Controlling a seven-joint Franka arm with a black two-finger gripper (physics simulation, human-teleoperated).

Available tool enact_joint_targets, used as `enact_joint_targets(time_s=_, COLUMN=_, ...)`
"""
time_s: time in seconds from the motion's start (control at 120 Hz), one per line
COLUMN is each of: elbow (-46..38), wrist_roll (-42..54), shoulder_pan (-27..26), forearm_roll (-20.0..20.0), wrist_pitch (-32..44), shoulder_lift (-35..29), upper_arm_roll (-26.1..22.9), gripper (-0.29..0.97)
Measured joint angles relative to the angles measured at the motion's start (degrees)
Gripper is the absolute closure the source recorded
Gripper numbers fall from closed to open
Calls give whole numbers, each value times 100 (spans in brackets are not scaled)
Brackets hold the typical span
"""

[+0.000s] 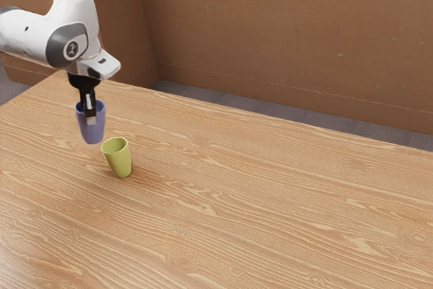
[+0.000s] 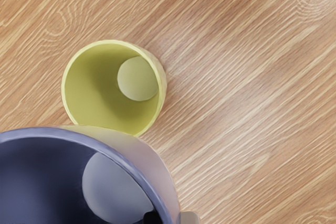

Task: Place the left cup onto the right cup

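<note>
In the left part of the exterior view, the white arm reaches down from the upper left corner. Its black tool is clamped on the rim of the blue-purple cup, with one finger inside the cup and one against its outer wall. The cup hangs mouth up, clear of the desk. Just below it and a little toward the exterior view's right, the yellow-green cup stands upright on the wood, open end up. The two cups look close but apart (there is a narrow gap between them in this view). From the wrist camera, the held cup looms large and blurred under the hand. The yellow-green cup sits right beside its rim, its round bottom visible inside.
</note>
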Motion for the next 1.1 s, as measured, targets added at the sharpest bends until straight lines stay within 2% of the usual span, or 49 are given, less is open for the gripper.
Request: enact_joint_targets(time_s=1.1, elbow=297, wrist_roll=37, shoulder_pan=8, forearm_roll=34, wrist_pitch=124, shoulder_lift=431, upper_arm_roll=9, gripper=79)
